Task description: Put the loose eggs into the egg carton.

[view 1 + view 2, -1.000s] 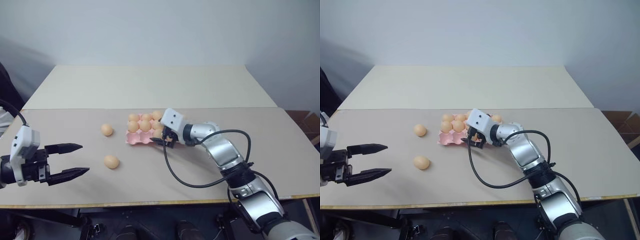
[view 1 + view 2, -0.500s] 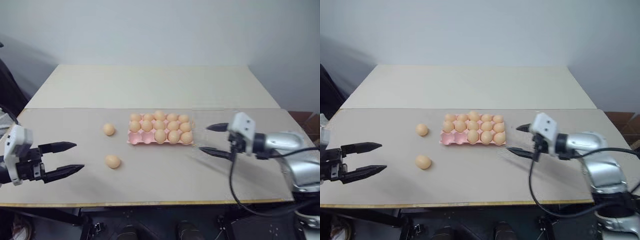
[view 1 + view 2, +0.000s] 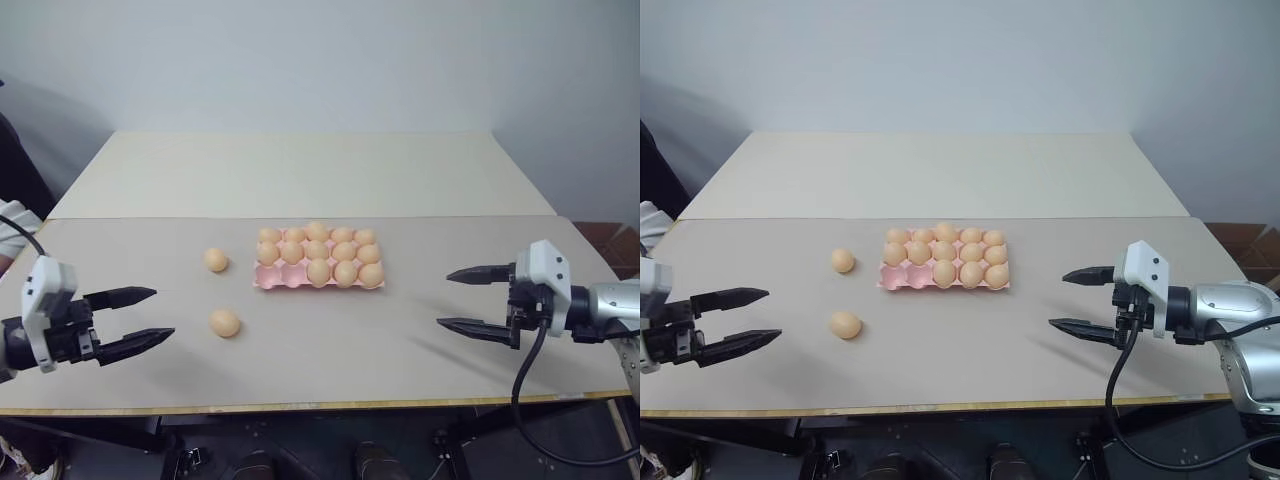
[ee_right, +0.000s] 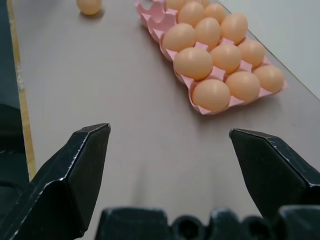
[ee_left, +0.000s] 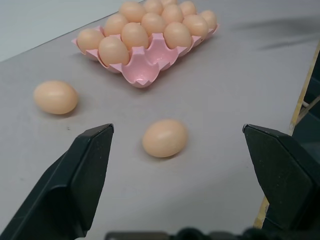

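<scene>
The pink egg carton lies mid-table and holds several tan eggs; two cups at its front left show bare. Two loose eggs rest left of it: one close beside the carton, the other nearer the front edge. My left gripper is open and empty at the far left, pointing toward the nearer loose egg from a short way off. At the right, well apart from the carton, my right gripper is open and empty, pointing left.
The grey-beige table ends in a front edge just below both grippers. A lighter tabletop adjoins it at the back, against a plain wall. A black cable hangs under the right wrist.
My right gripper has drawn back from the middle of the carton's front row to the table's right side, open and empty. The whole carton now shows. The left gripper has kept its place.
</scene>
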